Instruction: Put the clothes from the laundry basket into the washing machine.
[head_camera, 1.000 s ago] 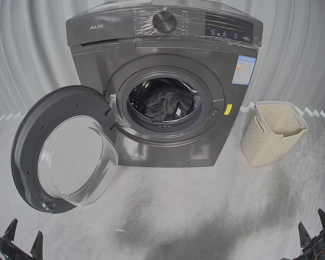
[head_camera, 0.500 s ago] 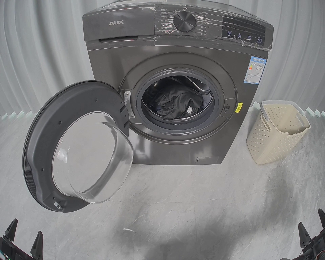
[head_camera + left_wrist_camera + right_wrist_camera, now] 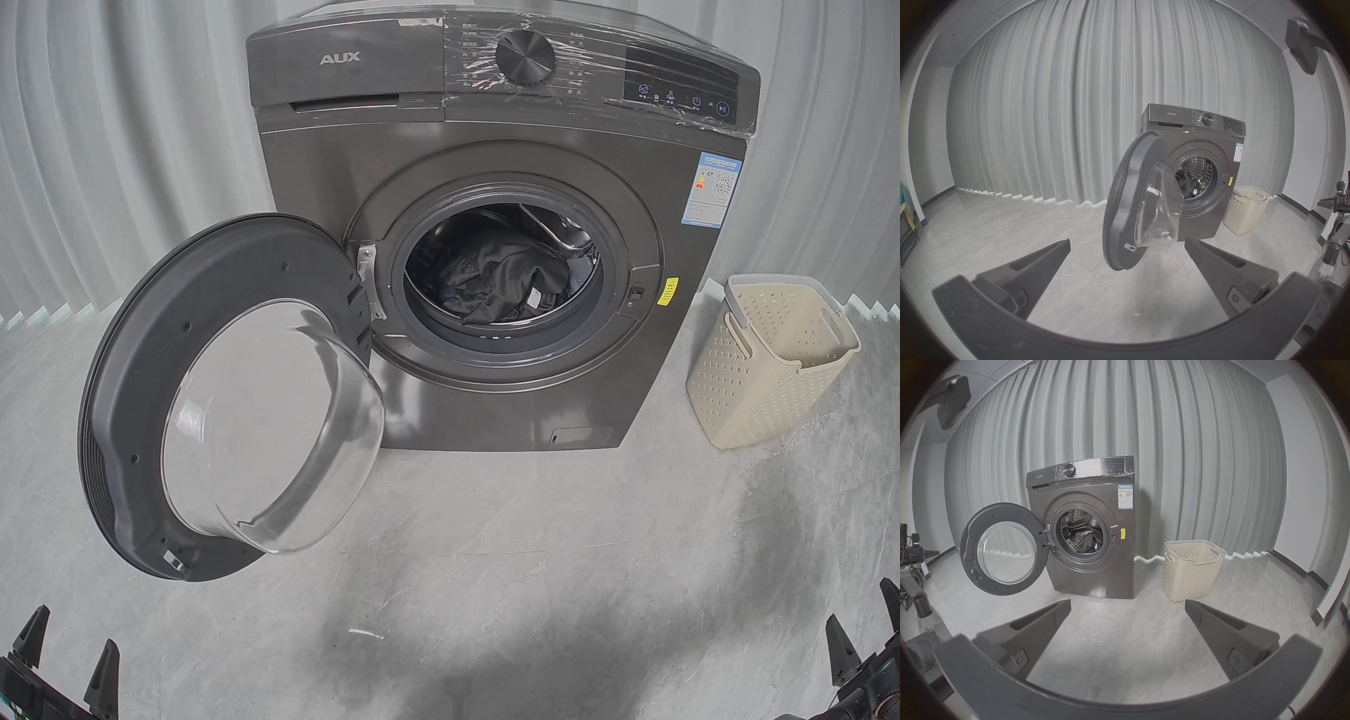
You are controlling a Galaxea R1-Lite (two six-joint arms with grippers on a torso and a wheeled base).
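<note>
While the whole head view is sliding compared with a second ago, I am reading that as my camera moving and not the things. Nearest me, I am holding my left gripper (image 3: 67, 647) low at the left edge, its two black fingers (image 3: 1026, 276) spread well apart and closing on nothing. I am carrying my right gripper (image 3: 861, 614) the same way at the right edge, fingers parted and bare. Both are keeping the same corners and the same spread as before.

Beyond them, the pale grey marbled tile floor (image 3: 525, 562) is stretching towards the machine. The round dark grey door (image 3: 122, 394), with its clear bowl-shaped window (image 3: 272, 422), is hanging swung wide open on the machine's left side, now showing further right in the head view than earlier.

Behind it, the dark grey front-loading washing machine (image 3: 319, 159) is standing with its steel drum (image 3: 562, 234) exposed, now further right and higher in the view. The crumpled black clothes (image 3: 497, 277) are lying inside the drum, heaped just behind the opening, in the same shape as a second ago.

Just beside the machine on its right, the cream perforated plastic laundry basket (image 3: 750, 394) is standing on the floor, well apart from both my grippers.

Farthest back, a pale pleated curtain (image 3: 112, 141) is hanging behind everything.
</note>
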